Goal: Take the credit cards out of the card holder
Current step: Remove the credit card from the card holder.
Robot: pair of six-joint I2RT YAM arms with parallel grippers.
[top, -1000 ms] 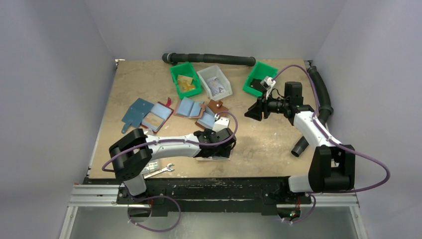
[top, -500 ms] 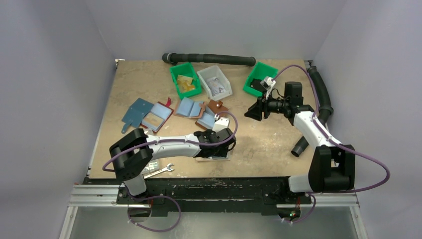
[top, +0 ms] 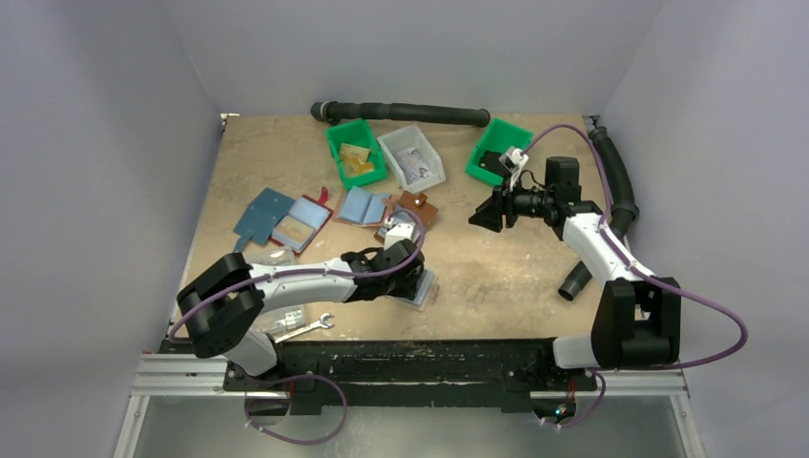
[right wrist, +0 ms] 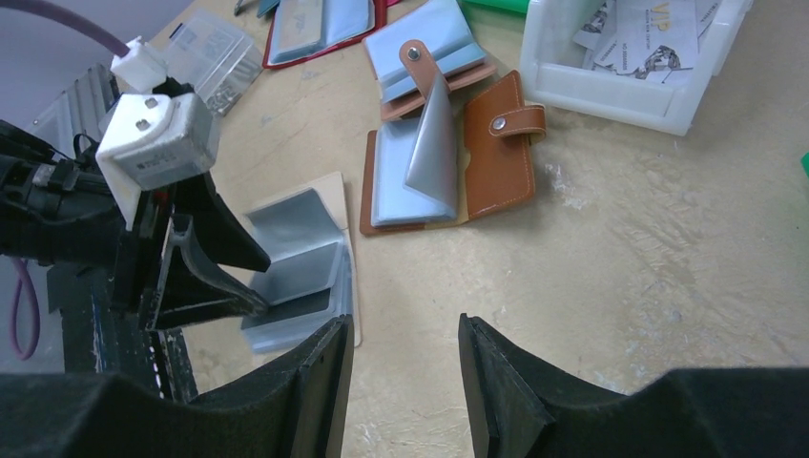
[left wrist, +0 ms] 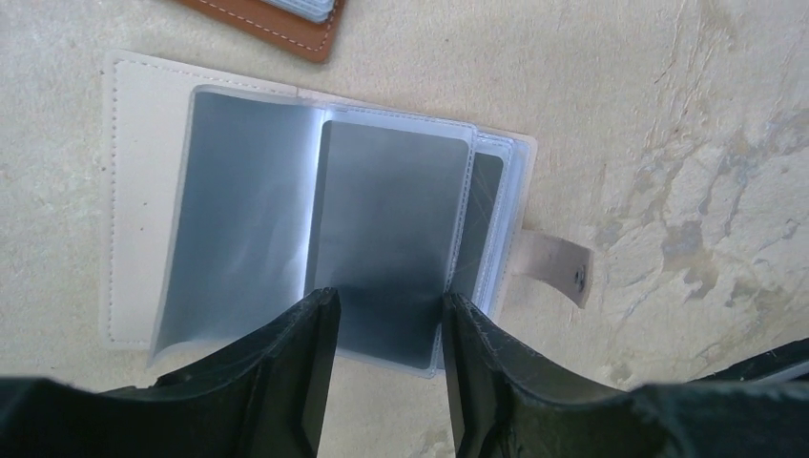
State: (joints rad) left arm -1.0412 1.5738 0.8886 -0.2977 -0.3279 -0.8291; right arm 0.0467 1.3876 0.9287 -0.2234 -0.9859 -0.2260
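Left gripper (left wrist: 389, 298) moving and closing, gripping nothing; card holder (left wrist: 134, 191) lying open beneath tips, containing dark grey card (left wrist: 391, 210). Right gripper (right wrist: 403, 324) hovering parted, empty.

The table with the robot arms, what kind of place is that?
Probably a robot lab test booth. A left arm and right arm are bolted to the edge of a wooden table, plain grey walls box it in, and green bins of small bits sit at the back.

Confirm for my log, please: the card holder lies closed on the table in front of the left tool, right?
Not closed: the card holder lies open on the table in front of the left tool, clear sleeves spread, as the left wrist view shows.
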